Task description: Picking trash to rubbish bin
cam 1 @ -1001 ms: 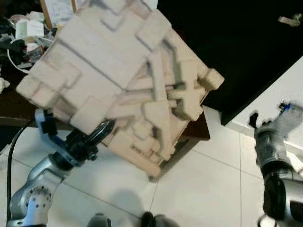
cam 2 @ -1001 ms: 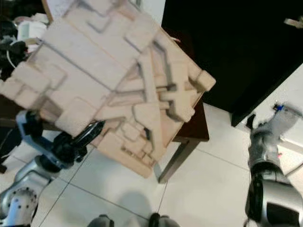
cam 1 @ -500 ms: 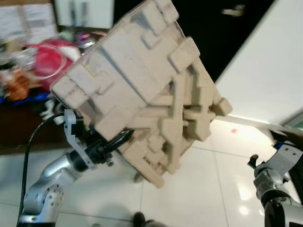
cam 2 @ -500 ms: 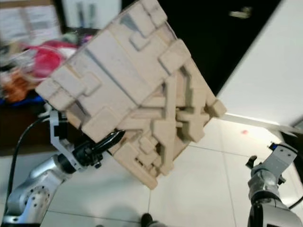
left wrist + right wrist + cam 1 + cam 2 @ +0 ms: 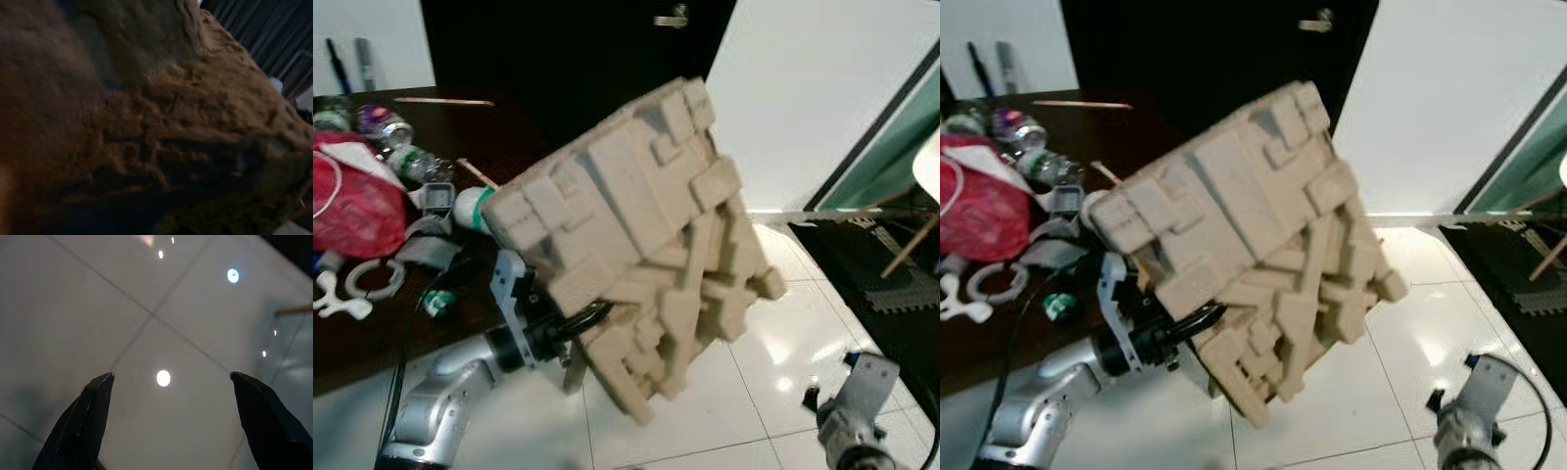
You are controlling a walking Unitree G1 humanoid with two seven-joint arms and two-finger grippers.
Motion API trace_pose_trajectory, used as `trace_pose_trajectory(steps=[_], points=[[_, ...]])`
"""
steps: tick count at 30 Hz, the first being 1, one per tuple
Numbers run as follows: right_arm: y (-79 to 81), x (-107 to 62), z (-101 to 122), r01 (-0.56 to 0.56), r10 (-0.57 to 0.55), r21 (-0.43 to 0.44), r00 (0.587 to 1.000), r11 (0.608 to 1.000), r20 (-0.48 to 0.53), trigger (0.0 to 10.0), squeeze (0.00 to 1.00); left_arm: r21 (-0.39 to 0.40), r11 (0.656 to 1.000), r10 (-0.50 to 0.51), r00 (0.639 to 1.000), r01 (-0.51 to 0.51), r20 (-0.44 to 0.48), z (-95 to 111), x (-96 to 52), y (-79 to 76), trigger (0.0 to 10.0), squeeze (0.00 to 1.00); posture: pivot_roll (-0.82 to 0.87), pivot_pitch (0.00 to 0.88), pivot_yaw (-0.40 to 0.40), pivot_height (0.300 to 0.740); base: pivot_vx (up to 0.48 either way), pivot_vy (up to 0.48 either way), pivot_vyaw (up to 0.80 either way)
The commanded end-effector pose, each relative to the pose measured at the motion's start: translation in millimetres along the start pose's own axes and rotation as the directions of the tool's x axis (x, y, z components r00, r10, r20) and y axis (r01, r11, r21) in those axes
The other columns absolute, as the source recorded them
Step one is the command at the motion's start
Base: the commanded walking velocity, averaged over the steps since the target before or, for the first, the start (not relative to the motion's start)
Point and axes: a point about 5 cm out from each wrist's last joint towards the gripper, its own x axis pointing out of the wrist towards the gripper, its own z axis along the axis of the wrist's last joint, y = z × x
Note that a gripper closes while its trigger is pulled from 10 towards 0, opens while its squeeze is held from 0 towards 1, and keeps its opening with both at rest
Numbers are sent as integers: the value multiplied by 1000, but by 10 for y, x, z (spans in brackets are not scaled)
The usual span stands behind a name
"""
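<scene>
Left gripper (image 5: 592,315) pinches the lower edge of the moulded pulp packing tray (image 5: 646,255), carried tilted and clear of the dark table (image 5: 372,338), likely so it snags nothing. Right gripper (image 5: 171,423) spread wide, idle above floor tiles (image 5: 98,308)

You see the left gripper (image 5: 592,315) with a black finger at the lower edge of the moulded pulp tray (image 5: 646,255); the tray hides where the tips meet it, and also hides part of the dark table (image 5: 372,343) behind. In the left wrist view the tray (image 5: 146,107) is a brown blur too close to read. The right arm (image 5: 850,426) is cut off at the picture's lower edge, and the clutter (image 5: 372,196) on the table includes a red bag and plastic bottles.
</scene>
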Motion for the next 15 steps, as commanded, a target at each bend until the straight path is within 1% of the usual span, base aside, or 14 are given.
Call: trace_pose_trajectory(steps=[1,4,6,7,10,11,13,14,15], points=[[-139,-9,-171,34,-37,-56,998,998,-52,10000,0,8,1000,-25,999,25,40,21,101,-42,10000,0,193,104,-111,740,0,0,-788],[-197,-52,-427,18,-31,-107,992,994,-121,10000,0,5,1000,-2,998,2,63,30,146,-4,10000,0,188,101,-108,740,0,0,-788],[-197,-52,-427,18,-31,-107,992,994,-121,10000,0,5,1000,-2,998,2,63,30,146,-4,10000,0,188,101,-108,740,0,0,-788],[-199,-64,-482,8,-25,-124,990,992,-135,10000,0,2,1000,4,997,-4,72,36,154,5,10000,0,187,99,-108,740,0,0,-788],[-152,-122,-694,-60,16,-218,980,974,-196,10000,0,6,999,50,997,-50,67,4,176,72,10000,0,179,90,-103,740,0,0,-788],[-152,-122,-694,-60,16,-218,980,974,-196,10000,0,6,999,50,997,-50,67,4,176,72,10000,0,179,90,-103,740,0,0,-788],[-109,-157,-801,-113,47,-285,972,952,-228,10000,0,-9,998,56,997,-55,60,-41,189,88,10000,0,178,89,-102,740,0,0,-788],[-109,-157,-801,-113,47,-285,972,952,-228,10000,0,-9,998,56,997,-55,60,-41,189,88,10000,0,178,89,-102,740,0,0,-788],[-78,-177,-852,-142,64,-318,968,938,-244,10000,0,-21,998,53,997,-52,56,-76,201,84,10000,0,174,83,-98,740,0,0,-788]])
